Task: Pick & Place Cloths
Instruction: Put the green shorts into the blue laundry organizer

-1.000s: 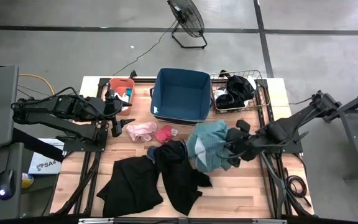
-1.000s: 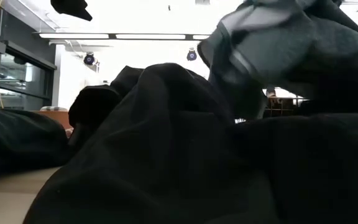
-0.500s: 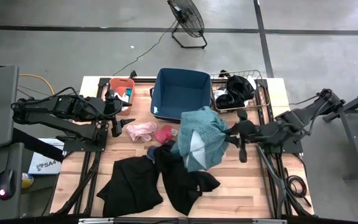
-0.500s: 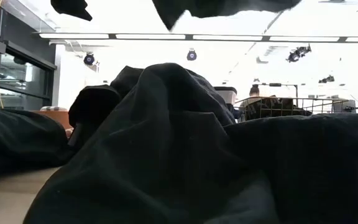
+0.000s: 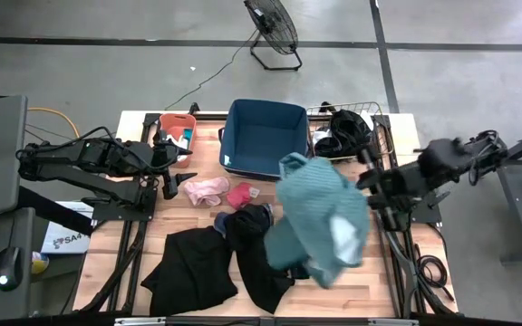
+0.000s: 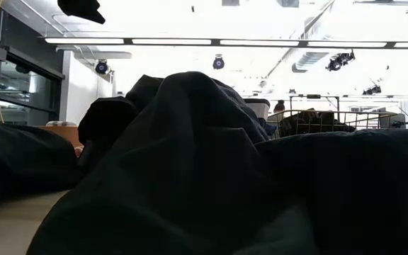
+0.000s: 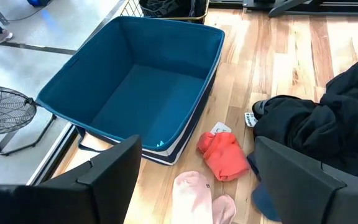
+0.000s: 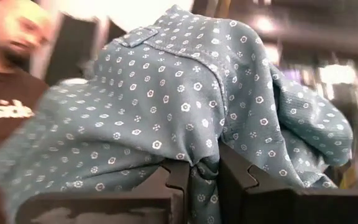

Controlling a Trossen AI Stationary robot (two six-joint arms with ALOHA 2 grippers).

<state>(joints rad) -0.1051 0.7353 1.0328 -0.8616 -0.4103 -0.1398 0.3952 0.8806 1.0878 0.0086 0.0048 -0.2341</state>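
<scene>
A teal-grey shirt point(image 5: 320, 217) with small white dots hangs in the air over the table's right half, with my right gripper point(image 5: 368, 184) shut on it; it fills the right wrist view point(image 8: 166, 106). Two black cloths point(image 5: 243, 258) lie spread on the near middle of the table and fill the low view point(image 6: 190, 170). A pink cloth point(image 5: 205, 188) and a red cloth point(image 5: 239, 195) lie in front of the navy bin point(image 5: 264, 138). My left gripper point(image 5: 175, 181) waits open by the orange bin point(image 5: 178, 127), above the table's left side. My right gripper pinches a bunched fold of the shirt point(image 8: 205, 171) between its two fingers point(image 8: 178, 180); which part of the shirt that is does not show. The fingers point roughly level. The shirt is lifted clear of the table and billows out in front of the gripper.
A wire basket point(image 5: 352, 136) with dark cloth stands at the far right, next to the navy bin point(image 7: 142, 93). The red cloth point(image 7: 222, 155) and the pink one point(image 7: 194, 196) lie below my left gripper. A person in a dark T-shirt point(image 8: 5, 106) shows in the right wrist view.
My right gripper has risen and drawn back toward the table's far right while tipping from pointing down to about level and rolling. The teal shirt has come off the cloth pile, lifted clear, and swung out wide in the air.
</scene>
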